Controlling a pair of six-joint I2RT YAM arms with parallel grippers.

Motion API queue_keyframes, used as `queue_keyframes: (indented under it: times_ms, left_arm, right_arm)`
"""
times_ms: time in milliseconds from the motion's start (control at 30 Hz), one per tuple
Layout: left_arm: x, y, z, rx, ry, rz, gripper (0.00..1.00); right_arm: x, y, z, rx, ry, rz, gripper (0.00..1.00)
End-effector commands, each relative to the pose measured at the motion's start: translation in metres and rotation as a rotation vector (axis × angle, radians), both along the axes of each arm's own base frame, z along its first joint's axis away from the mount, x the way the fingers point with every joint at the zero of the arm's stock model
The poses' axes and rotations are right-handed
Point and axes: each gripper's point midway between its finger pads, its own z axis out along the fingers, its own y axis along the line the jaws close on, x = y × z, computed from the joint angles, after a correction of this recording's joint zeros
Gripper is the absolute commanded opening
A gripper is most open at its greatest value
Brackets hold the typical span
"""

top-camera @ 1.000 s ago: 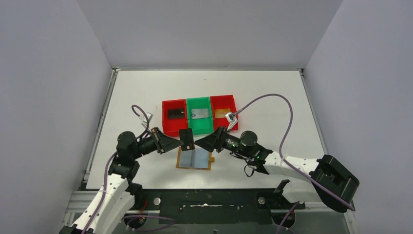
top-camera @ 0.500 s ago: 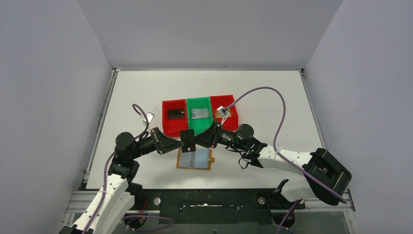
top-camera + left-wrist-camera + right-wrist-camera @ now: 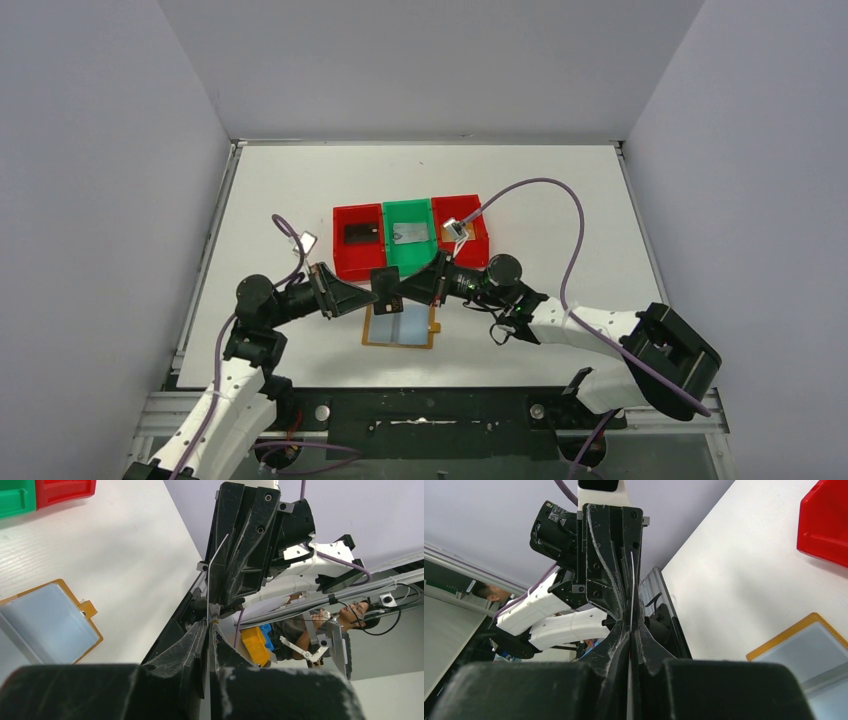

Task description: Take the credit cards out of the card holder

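A thin black credit card [image 3: 383, 283] hangs upright in the air between my two grippers, above the card holder [image 3: 400, 325]. The holder lies open on the table, tan-edged with pale blue sleeves [image 3: 50, 620]. My right gripper [image 3: 399, 291] is shut on the card's right edge, seen as a thin line [image 3: 631, 590] between its fingers. My left gripper [image 3: 374, 293] stands barely open around the card's other edge [image 3: 214, 572], with a slim gap beside the card. Other credit cards lie in the bins: black [image 3: 361, 232], silver-grey [image 3: 410, 234] and orange-brown [image 3: 452, 232].
Three bins stand in a row behind the grippers: red [image 3: 343, 258], green [image 3: 410, 262] and red [image 3: 480, 230]. A purple cable [image 3: 560, 200] arcs over the right arm. Grey walls close in the white table [image 3: 560, 170] on three sides.
My right gripper moved left onto the card held by the left gripper and closed on it. The left jaws have loosened slightly. The card has stayed in place.
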Motion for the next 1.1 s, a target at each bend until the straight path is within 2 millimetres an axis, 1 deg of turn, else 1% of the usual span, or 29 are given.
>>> queue_keyframes:
  times_ms: [0, 67, 133, 167, 200, 233, 267, 300, 367, 400, 467, 533, 567, 633, 733, 867, 933, 967, 1067]
  left_arm:
    - [0.001, 0.001, 0.010, 0.027, -0.058, 0.005, 0.18]
    - [0.006, 0.003, 0.007, 0.057, -0.054, 0.034, 0.44]
    - [0.012, 0.008, -0.003, 0.131, -0.017, 0.081, 0.65]
    - [0.015, 0.012, -0.008, 0.180, -0.010, 0.112, 0.72]
    - [0.021, 0.018, -0.011, 0.237, -0.014, 0.158, 0.77]
    - [0.026, 0.026, -0.017, 0.310, -0.021, 0.208, 0.79]
    - [0.032, 0.036, -0.017, 0.367, -0.021, 0.271, 0.80]
    - [0.038, 0.047, -0.012, 0.424, -0.030, 0.341, 0.81]
    - [0.049, 0.075, -0.017, 0.548, -0.010, 0.496, 0.82]
    - [0.053, 0.088, -0.011, 0.596, -0.016, 0.560, 0.83]
    - [0.059, 0.114, -0.009, 0.699, -0.004, 0.679, 0.85]
    - [0.065, 0.131, -0.005, 0.737, 0.020, 0.774, 0.89]
    - [0.068, 0.133, -0.003, 0.743, 0.016, 0.788, 0.89]
    - [0.075, 0.143, -0.002, 0.777, 0.028, 0.844, 0.90]
    - [0.086, 0.161, 0.000, 0.841, 0.019, 0.934, 0.91]
    - [0.096, 0.185, -0.001, 0.912, 0.034, 1.059, 0.93]
    - [0.102, 0.194, -0.002, 0.912, 0.028, 1.119, 0.93]
    - [0.104, 0.197, -0.009, 0.921, 0.031, 1.130, 0.93]
    - [0.103, 0.208, -0.018, 0.956, 0.050, 1.169, 0.93]
  right_arm:
    - [0.005, -0.002, 0.027, 0.065, -0.081, -0.027, 0.00]
    - [0.008, -0.004, 0.022, 0.035, -0.075, -0.054, 0.00]
    - [0.012, -0.008, 0.019, 0.004, -0.082, -0.090, 0.00]
    - [0.015, -0.009, 0.015, -0.023, -0.085, -0.109, 0.00]
    - [0.019, -0.012, 0.012, -0.051, -0.090, -0.133, 0.00]
    - [0.023, -0.015, 0.007, -0.087, -0.091, -0.162, 0.00]
    - [0.027, -0.018, 0.003, -0.123, -0.096, -0.192, 0.00]
    - [0.032, -0.021, -0.001, -0.158, -0.099, -0.222, 0.00]
    - [0.042, -0.029, -0.008, -0.239, -0.122, -0.286, 0.00]
    - [0.047, -0.034, -0.013, -0.286, -0.133, -0.315, 0.00]
    - [0.060, -0.042, -0.016, -0.373, -0.181, -0.378, 0.00]
    - [0.069, -0.046, -0.015, -0.447, -0.251, -0.411, 0.00]
    - [0.072, -0.046, -0.012, -0.475, -0.304, -0.418, 0.00]
    - [0.077, -0.042, -0.003, -0.532, -0.416, -0.427, 0.00]
    - [0.088, -0.038, 0.003, -0.630, -0.587, -0.437, 0.00]
    - [0.098, -0.019, 0.002, -0.720, -0.780, -0.383, 0.00]
    - [0.105, -0.008, 0.002, -0.764, -0.868, -0.355, 0.00]
    - [0.110, -0.004, 0.000, -0.786, -0.897, -0.354, 0.00]
    - [0.123, 0.012, -0.007, -0.843, -0.972, -0.317, 0.00]
